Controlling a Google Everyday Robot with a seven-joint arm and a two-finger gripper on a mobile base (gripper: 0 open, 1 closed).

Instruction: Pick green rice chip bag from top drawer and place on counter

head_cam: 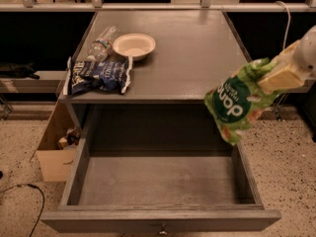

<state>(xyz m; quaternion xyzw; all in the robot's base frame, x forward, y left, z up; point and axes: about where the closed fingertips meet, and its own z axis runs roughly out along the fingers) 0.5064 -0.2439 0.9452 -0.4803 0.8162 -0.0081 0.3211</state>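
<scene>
My gripper sits high at the right edge of the view, reaching in from the right. Its pale fingers point left and slightly down, clamped on the top of the green rice chip bag, which hangs free below them. Behind them only the rounded white wrist shows, cut off by the frame edge.

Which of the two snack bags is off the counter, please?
The green rice chip bag, hanging from the gripper at the right; the dark blue bag lies on the counter.
</scene>
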